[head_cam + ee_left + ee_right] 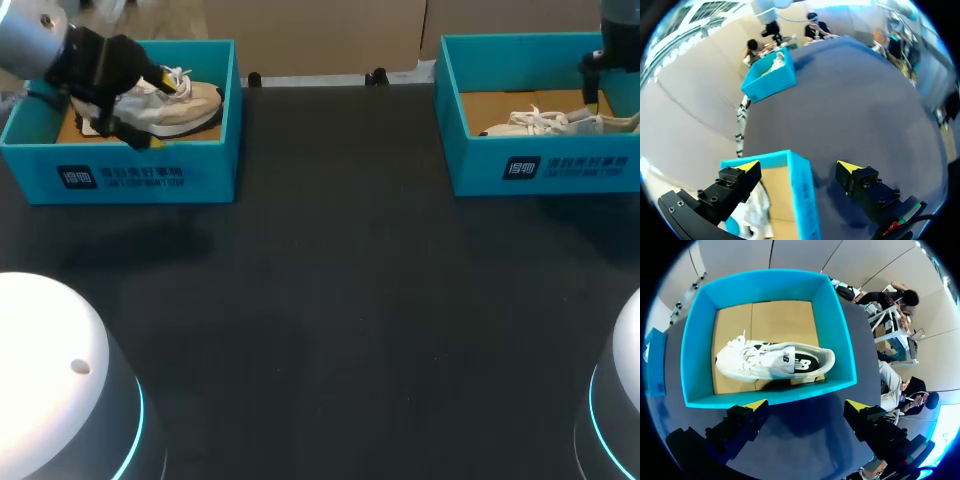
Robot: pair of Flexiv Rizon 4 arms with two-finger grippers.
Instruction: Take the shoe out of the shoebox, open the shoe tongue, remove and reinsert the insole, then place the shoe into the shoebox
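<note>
Two teal cardboard boxes stand on the black table [330, 300]. The left shoebox [150, 170] holds a beige shoe [190, 105] and the right shoebox [560, 170] a white shoe [545, 124]. Both shoes lie lengthwise, toes toward the table's middle.

In the left wrist view, the left gripper [797, 165] is spread astride the box wall.

In the right wrist view, the right gripper [807, 402] is spread beside its box.

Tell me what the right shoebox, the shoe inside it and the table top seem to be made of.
Right shoebox: probably cardboard, matte blue walls, plain brown floor with a crease.
Shoe: apparently white textile or synthetic upper with a dark side panel and fabric laces.
Table top: dark matte sheet, perhaps cloth or rubber; little glare shows.
</note>
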